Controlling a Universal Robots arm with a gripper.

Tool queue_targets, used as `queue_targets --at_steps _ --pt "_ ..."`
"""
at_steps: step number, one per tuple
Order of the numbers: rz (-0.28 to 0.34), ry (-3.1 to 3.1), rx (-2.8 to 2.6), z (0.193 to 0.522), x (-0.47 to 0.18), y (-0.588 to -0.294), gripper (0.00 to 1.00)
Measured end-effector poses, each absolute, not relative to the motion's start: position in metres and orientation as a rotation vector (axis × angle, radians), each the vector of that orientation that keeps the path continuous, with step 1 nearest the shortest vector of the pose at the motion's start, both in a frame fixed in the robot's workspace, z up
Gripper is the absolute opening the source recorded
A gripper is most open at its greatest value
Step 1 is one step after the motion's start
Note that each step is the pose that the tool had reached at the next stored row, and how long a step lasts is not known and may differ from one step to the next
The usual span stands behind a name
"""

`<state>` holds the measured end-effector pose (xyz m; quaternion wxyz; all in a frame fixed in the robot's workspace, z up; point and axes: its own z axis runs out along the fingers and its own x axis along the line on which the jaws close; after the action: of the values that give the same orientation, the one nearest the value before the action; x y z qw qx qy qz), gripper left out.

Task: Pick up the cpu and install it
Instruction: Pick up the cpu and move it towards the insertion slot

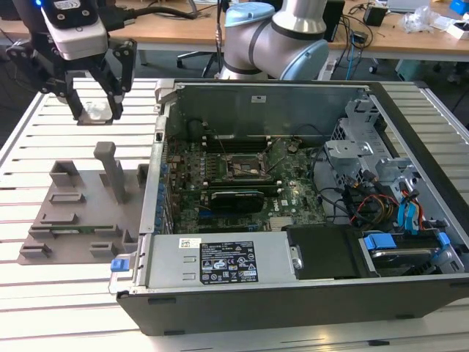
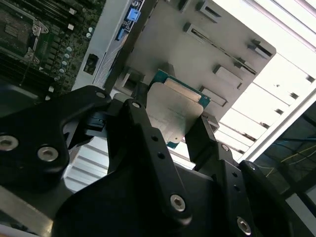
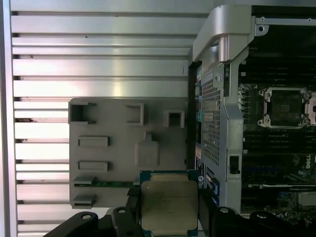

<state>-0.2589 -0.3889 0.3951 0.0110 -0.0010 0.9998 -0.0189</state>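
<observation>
- Table (image 1: 44, 293): pale slatted top, carrying the lot.
- Case (image 1: 293, 312): lies open on its side, board facing up, on the exterior view's right.
- Arm (image 1: 278, 37): stands beyond the case.
- Fixture (image 1: 80, 213): grey, with slots and posts, just beside the case on the exterior view's left.
- Gripper (image 1: 95, 114): hangs high above the fixture, fingers (image 2: 148, 138) drawn narrow and clamped on the cpu (image 3: 169, 205).
- Socket (image 1: 245, 165): dark square frame mid-board, well apart from the gripper.
- Cpu: silvery lid, green rim, held in the air, well clear of the socket.
</observation>
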Motion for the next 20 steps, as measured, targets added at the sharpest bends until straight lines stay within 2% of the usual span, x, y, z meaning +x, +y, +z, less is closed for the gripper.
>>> queue_targets --at_steps 20 --pt "-0.059 3.121 -0.003 0.385 -0.220 -0.378 0.55"
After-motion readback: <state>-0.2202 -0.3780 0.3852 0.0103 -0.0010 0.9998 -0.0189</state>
